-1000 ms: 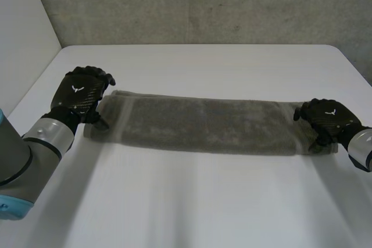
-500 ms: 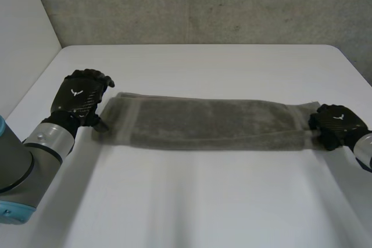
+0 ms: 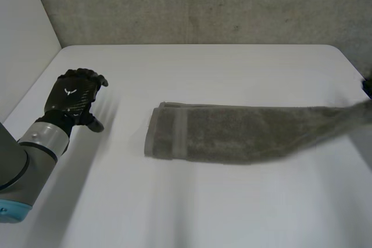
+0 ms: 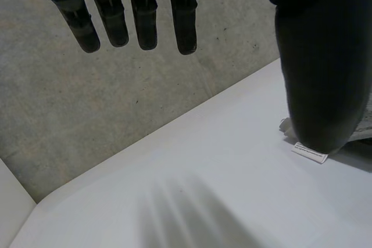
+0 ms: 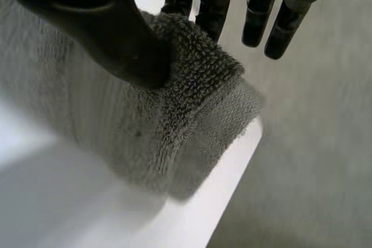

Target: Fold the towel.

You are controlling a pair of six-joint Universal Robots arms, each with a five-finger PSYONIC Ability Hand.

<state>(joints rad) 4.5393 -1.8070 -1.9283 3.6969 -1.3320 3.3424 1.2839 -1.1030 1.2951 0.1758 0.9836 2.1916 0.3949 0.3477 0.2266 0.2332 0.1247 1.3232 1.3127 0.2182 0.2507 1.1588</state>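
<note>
Towel of grey terry cloth (image 3: 232, 133), folded into a long strip, lies on the white table (image 3: 192, 213), long axis running left to right across my head view. I see its right end raised off the surface, pinched between thumb and fingers of the right hand (image 5: 119, 42). Left hand (image 3: 72, 98) hovers, fingers straight and relaxed, well apart from the left end. Grey concrete wall (image 3: 203, 4) behind.
</note>
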